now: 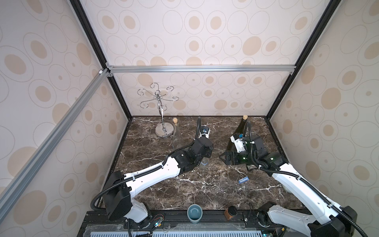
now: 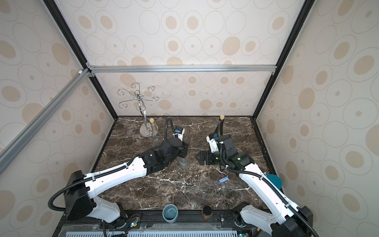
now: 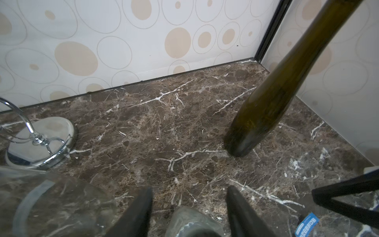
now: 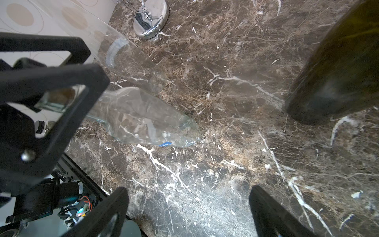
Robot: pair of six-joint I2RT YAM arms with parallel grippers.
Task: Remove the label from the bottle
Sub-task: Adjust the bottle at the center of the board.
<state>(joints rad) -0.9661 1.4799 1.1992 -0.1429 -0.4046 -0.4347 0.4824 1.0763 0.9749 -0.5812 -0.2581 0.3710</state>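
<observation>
The marble worktop (image 1: pixel 184 195) carries it all. The left pincer (image 3: pixel 189 187) stands spread around the neck of the clear bottle (image 4: pixel 143 119), with a gap to the glass on both sides. The right pincer (image 4: pixel 188 187) gapes wide over bare stone, empty. The bottle stands mid-worktop, base down, neck up into the left pincer, long axis about vertical. To my eye the left pincer should lift straight up, so it doesn't nudge the neck and tip the bottle. The blue label (image 1: pixel 243 180) lies flat, well apart, toward the right pincer. A blue scrap (image 4: pixel 165 144) shows at the bottle's base.
</observation>
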